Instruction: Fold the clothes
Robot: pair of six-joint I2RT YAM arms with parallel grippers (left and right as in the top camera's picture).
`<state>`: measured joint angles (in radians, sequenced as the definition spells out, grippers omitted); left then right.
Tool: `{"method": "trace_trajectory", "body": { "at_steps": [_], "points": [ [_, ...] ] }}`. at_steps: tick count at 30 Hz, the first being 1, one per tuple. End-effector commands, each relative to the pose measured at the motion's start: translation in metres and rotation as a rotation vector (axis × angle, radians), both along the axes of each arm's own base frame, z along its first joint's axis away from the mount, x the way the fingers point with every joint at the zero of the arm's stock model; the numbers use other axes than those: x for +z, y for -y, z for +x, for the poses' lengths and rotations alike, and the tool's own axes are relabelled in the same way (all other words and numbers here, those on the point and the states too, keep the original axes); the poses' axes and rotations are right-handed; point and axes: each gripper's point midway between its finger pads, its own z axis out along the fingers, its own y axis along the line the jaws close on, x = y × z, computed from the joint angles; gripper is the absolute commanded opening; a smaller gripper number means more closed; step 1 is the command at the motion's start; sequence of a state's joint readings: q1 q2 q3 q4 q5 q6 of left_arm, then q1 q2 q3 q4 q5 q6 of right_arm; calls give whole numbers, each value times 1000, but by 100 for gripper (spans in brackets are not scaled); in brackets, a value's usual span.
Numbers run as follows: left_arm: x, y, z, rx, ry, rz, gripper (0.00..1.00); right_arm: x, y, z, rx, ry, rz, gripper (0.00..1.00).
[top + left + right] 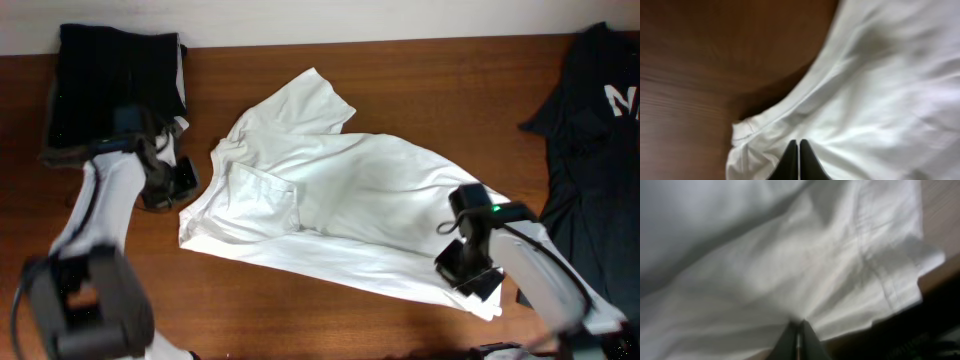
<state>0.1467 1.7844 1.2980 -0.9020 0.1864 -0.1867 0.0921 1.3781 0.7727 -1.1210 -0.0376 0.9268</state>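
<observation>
Far left, we have a folded black garment [115, 80] lying at the back corner of the wooden table [450, 90]. Just in front of it is the left gripper [798, 147], down at the left edge of the white T-shirt [340, 190]. In the wrist view its two fingers are pressed tight together, with no cloth caught between them. The shirt itself lies spread and wrinkled across the middle of the table, one sleeve pointing toward the back. At its lower right corner sits the right gripper [798, 327], jaws closed, with creases fanning out from the tips, but it isn't holding the fabric. Far right lies a dark garment with white lettering [590, 130].
</observation>
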Motion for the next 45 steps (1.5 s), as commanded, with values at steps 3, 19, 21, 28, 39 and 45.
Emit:
{"method": "trace_trajectory", "body": {
  "at_steps": [3, 19, 21, 28, 39, 45],
  "points": [
    [143, 53, 34, -144, 515, 11, 39, 119, 10, 90, 219, 434, -71, 99],
    [126, 281, 192, -733, 721, 16, 96, 183, 18, 137, 458, 580, -129, 99],
    [84, 292, 205, -785, 687, 36, 96, 179, 17, 131, 449, 552, -117, 99],
    [-23, 317, 195, -897, 543, 74, 96, 155, 17, 121, 457, 419, -92, 99],
    [-75, 318, 182, -931, 443, 252, 95, 136, 17, 118, 462, 320, -76, 99],
    [-93, 307, 182, -915, 405, 304, 80, 136, 19, 118, 466, 319, -83, 99]
  ]
}}
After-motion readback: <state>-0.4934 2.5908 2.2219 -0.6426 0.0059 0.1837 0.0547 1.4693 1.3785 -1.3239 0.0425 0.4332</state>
